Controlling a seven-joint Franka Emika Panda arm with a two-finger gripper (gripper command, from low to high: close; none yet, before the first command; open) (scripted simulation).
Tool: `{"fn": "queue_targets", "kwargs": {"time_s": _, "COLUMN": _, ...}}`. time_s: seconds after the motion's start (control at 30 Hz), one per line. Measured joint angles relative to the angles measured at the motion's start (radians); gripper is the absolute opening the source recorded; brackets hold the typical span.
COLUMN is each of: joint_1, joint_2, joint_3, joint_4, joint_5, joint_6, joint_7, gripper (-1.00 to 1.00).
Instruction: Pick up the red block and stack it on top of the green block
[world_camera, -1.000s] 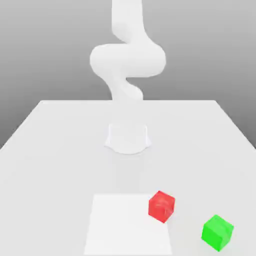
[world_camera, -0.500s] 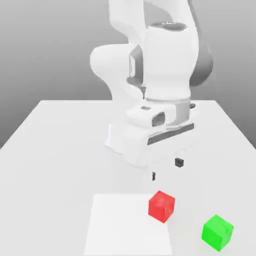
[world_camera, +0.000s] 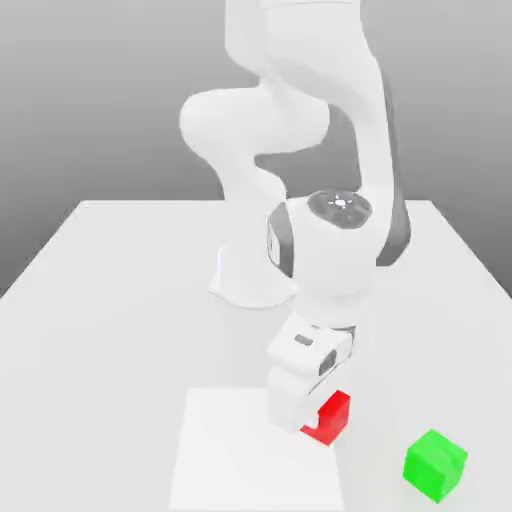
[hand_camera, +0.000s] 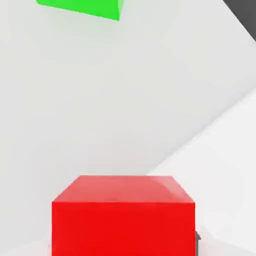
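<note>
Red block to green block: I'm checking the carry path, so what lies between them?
Nothing. In the exterior view only bare table separates the red block from the green block; the hand view shows the same bare stretch.

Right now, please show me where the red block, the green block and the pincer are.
red block (hand_camera: 123, 220), hand view, middle of its near face.
green block (world_camera: 435, 464), exterior view, its centre.
pincer (world_camera: 308, 418), exterior view, low end of the hand, at the red block.
</note>
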Motion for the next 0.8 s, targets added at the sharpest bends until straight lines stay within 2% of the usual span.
{"fn": "queue_targets", "kwargs": {"time_s": 0.23, "joint_1": 0.009, "joint_2": -0.202, "joint_3": 0.004, "joint_4": -0.012, "joint_5": -0.010, "joint_6": -0.190, "joint_7": 0.010, "gripper": -1.00}}
{"fn": "queue_targets", "kwargs": {"time_s": 0.53, "joint_1": 0.121, "joint_2": -0.097, "joint_3": 0.073, "joint_4": 0.292, "joint_5": -0.026, "joint_6": -0.389, "joint_7": 0.078, "gripper": -1.00}}
{"fn": "queue_targets", "kwargs": {"time_s": 0.67, "joint_1": 0.138, "joint_2": 0.027, "joint_3": 0.073, "joint_4": 0.331, "joint_5": -0.048, "joint_6": -0.305, "joint_7": 0.101, "gripper": -1.00}}
{"fn": "queue_targets", "kwargs": {"time_s": 0.7, "joint_1": 0.141, "joint_2": 0.060, "joint_3": 0.069, "joint_4": 0.334, "joint_5": -0.053, "joint_6": -0.275, "joint_7": 0.105, "gripper": 1.00}}
{"fn": "queue_targets", "kwargs": {"time_s": 0.8, "joint_1": 0.141, "joint_2": 0.060, "joint_3": 0.069, "joint_4": 0.334, "joint_5": -0.053, "joint_6": -0.275, "joint_7": 0.105, "gripper": 1.00}}
